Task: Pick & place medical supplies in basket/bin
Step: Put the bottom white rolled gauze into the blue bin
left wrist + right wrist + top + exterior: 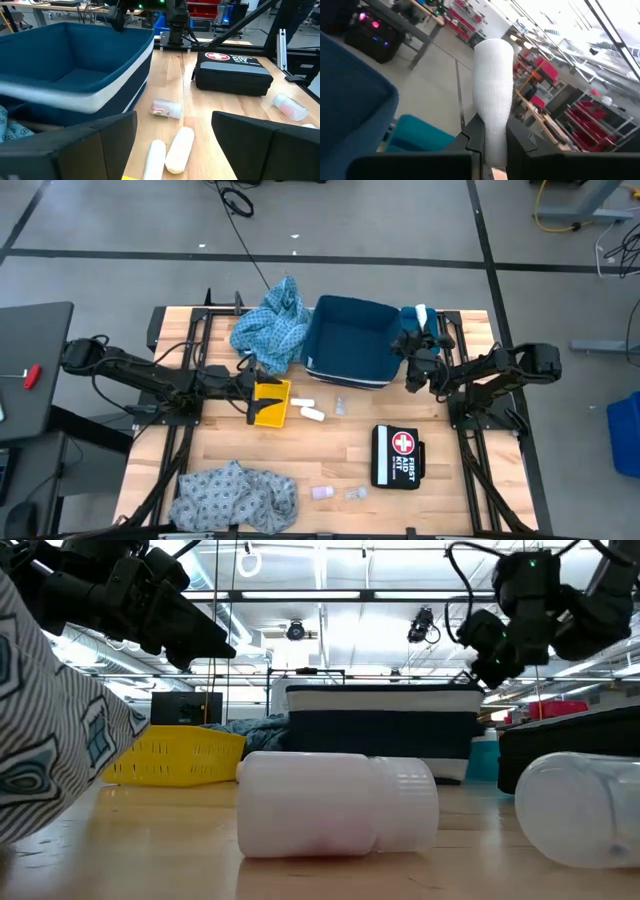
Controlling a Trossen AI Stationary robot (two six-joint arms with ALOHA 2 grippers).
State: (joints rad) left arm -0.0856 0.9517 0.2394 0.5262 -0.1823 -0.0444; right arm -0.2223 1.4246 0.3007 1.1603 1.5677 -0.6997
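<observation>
The right gripper (pixel 492 142) is nearly closed, its fingers clamped on the lower end of a white roll (pixel 492 90); most of the roll stands clear above the fingertips. In the high view this gripper (pixel 418 340) sits at the right-hand rim of the blue bin (pixel 350 340), the roll (pixel 421 311) showing as a small white tip above it.

Risk 1: the hold is on one end only. A quick wrist turn could pivot the roll between the pads and let it slip out before it is over the bin interior.

Risk 2: the gripper is at the rim, not clearly over the cavity. Release from here may drop the roll on the wall edge, from where it could bounce onto the table (pixel 450 490) or off its far edge.

The left gripper (pixel 172 145) hangs with its jaws well apart and empty, well above the yellow tray, with two more white rolls (pixel 172 150) lying side by side beside the tray (pixel 270 402). A small clear bottle lies beyond them, near the bin wall (pixel 115 75).

Risk 3: a descent off-centre could nudge one roll and send it rolling.

The two patterned cloths (pixel 272 328) (pixel 235 498) are still outside the bin.
</observation>
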